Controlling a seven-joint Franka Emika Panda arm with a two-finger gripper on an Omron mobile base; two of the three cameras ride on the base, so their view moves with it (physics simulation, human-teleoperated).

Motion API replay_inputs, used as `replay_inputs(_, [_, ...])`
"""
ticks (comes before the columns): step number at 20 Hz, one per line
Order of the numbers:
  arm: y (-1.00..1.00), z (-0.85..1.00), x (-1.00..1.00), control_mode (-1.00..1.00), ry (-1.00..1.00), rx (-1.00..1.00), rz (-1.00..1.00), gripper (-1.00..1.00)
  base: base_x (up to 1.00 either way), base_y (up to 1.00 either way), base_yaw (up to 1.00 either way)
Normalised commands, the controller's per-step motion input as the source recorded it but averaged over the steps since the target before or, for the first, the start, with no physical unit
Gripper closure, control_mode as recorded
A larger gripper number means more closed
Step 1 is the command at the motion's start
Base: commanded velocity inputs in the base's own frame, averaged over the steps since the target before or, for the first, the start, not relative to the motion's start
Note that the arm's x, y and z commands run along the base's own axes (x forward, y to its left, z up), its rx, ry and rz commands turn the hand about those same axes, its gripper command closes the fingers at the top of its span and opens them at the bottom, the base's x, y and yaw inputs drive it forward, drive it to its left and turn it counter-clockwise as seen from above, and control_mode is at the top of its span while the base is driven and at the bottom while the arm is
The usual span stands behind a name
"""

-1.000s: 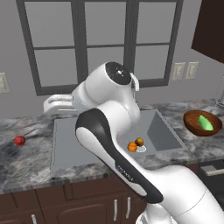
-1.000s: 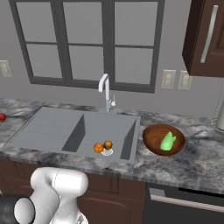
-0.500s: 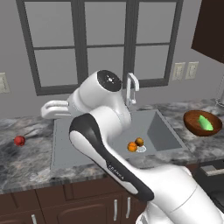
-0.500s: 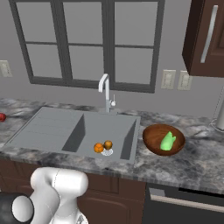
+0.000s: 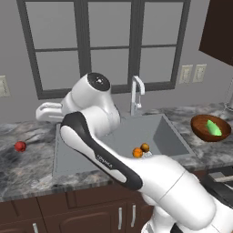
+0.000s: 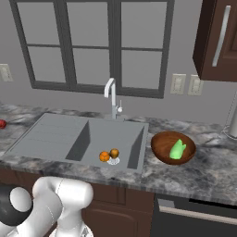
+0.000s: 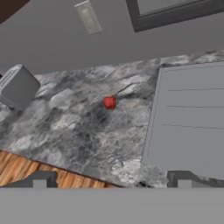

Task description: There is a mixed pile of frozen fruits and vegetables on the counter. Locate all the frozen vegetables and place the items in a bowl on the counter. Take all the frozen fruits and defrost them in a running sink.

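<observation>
The red ball (image 7: 109, 102) lies alone on the grey marbled counter (image 7: 78, 131), left of the sink's ribbed drainboard (image 7: 188, 118). My gripper (image 7: 111, 178) hovers above and short of it, open, its fingertips (image 7: 39, 179) wide apart with nothing between them. In the base views the red ball (image 5: 20, 146) sits far left, with my hand (image 5: 48, 111) reaching left over the drainboard. A bright orange ball (image 6: 104, 156) and a brownish orange ball (image 6: 114, 152) rest by the drain in the sink (image 6: 69, 139). The green pointed piece (image 6: 177, 150) lies in the wooden bowl (image 6: 159, 152).
A pale gooseneck tap (image 6: 111, 95) stands behind the basin. A grey boxy appliance (image 7: 19, 87) sits on the counter beyond the red ball, and a wall outlet (image 7: 89, 17) is above. The counter's front edge and the wood floor (image 7: 26, 170) lie near my fingertips.
My arm has swung further left, carrying the hand out over the drainboard toward the counter's left end. The balls, the bowl and the green piece have not moved.
</observation>
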Motion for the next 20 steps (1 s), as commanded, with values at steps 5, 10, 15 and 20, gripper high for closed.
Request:
replay_inputs(5, [0.21, -0.23, 0.32, -1.0, 0.03, 0.0, 0.0, -1.0, 0.0, 0.0, 0.0])
replay_inputs(10, [0.1, -0.37, 0.19, -1.0, 0.0, 0.0, 0.0, -1.0, 0.0, 0.0, 0.0])
replay_inputs(15, [0.12, -0.34, 0.18, -1.0, 0.0, 0.0, 0.0, -1.0, 0.0, 0.0, 0.0])
replay_inputs(20, [0.26, -0.23, 0.3, -1.0, 0.0, -0.04, 0.0, -1.0, 0.0, 0.0, 0.0])
